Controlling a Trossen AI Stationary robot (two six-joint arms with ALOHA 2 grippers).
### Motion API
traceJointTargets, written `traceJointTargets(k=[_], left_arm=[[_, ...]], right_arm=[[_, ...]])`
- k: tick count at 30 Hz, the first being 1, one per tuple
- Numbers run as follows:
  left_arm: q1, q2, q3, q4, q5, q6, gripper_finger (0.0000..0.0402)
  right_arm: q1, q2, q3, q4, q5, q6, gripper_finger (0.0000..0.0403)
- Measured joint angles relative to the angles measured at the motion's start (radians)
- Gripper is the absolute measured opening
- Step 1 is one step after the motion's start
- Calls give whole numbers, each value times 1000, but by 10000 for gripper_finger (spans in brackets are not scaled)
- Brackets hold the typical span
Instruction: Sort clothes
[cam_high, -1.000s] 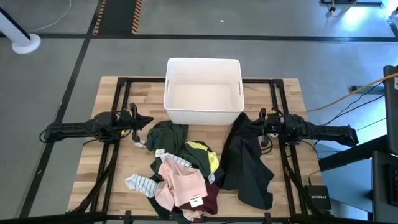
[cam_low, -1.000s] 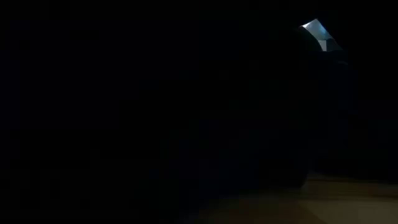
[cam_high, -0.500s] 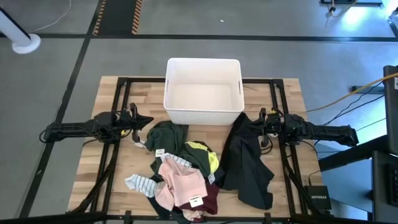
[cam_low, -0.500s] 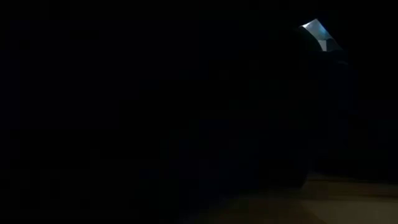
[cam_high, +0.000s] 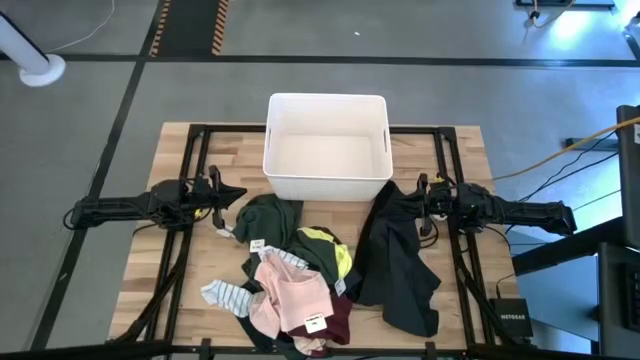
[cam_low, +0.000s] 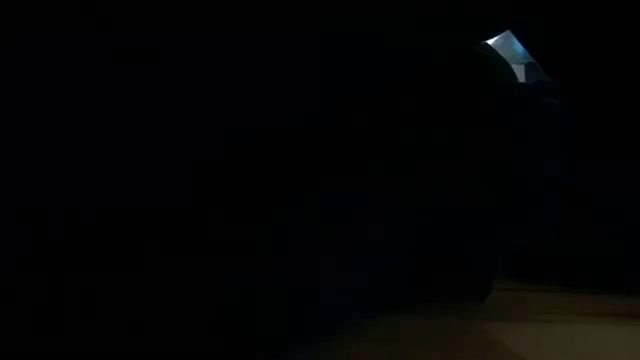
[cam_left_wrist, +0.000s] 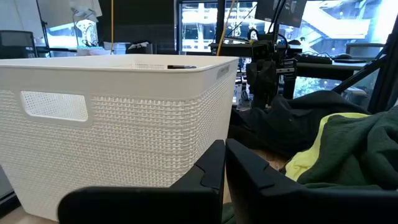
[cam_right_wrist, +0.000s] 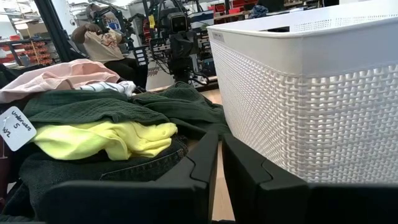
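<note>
The clothes lie in a pile on the table's near half: a dark green garment (cam_high: 268, 215), a yellow one (cam_high: 340, 255), a pink one (cam_high: 292, 298), a maroon one (cam_high: 340, 318), a striped sock (cam_high: 222, 294) and dark denim (cam_right_wrist: 93, 171). A black garment (cam_high: 400, 262) lies spread at the right. My left gripper (cam_high: 240, 195) is shut and empty, just left of the green garment. Its shut fingers show in the left wrist view (cam_left_wrist: 222, 152). My right gripper (cam_high: 398, 200) is shut over the black garment's far end, and nothing shows between its fingers (cam_right_wrist: 219, 142). My right gripper is over the black garment's far end (cam_high: 392, 205), its shut fingers level and pointing toward the table's left. I cannot tell whether it touches the cloth.
A white plastic bin (cam_high: 327, 147) stands at the table's far middle, between the two grippers. White tags (cam_right_wrist: 15, 127) hang on some garments. The low view is dark, covered by something close to it. A person (cam_right_wrist: 102, 37) sits in the room beyond the table.
</note>
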Motion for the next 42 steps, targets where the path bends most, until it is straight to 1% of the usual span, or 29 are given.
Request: traceJointTargets(k=[7, 9, 12, 13, 15, 21, 24, 27, 29, 31, 33, 35, 39, 42], left_arm=[[0, 0, 0, 0, 0, -18, 8], [0, 0, 0, 1, 0, -94, 8], [0, 0, 0, 37, 0, -267, 8], [0, 0, 0, 57, 0, -304, 8], [0, 0, 0, 88, 0, -319, 8], [0, 0, 0, 223, 3, -288, 8], [0, 0, 0, 299, 17, -245, 8], [0, 0, 0, 346, 22, -225, 8], [0, 6, 0, 380, 22, -180, 8], [0, 10, 0, 408, 23, -133, 8], [0, 12, 0, 438, 23, -62, 8], [0, 12, 0, 471, 23, 8, 8], [0, 11, 3, 558, 23, 82, 8], [0, 15, 26, 538, 23, 133, 8]], right_arm=[[0, 0, 0, 0, 0, 0, 42], [0, 0, 0, 0, 0, 0, 42], [0, 0, 0, 0, 0, 0, 42], [0, 0, 0, 0, 0, 0, 42], [0, 0, 0, 0, 0, 0, 42], [0, 0, 0, 0, 0, 0, 42], [0, 0, 0, 1, 9, 6, 42], [1, 0, 0, 10, -8, 108, 42], [1, 0, 0, 38, -3, 126, 42], [1, 0, 0, 58, 31, 128, 42], [1, 0, 0, 91, 61, 128, 42], [1, 0, 4, 127, 69, 124, 42], [1, 0, 59, 117, 68, 73, 42], [1, 14, 127, 83, 64, 53, 42]])
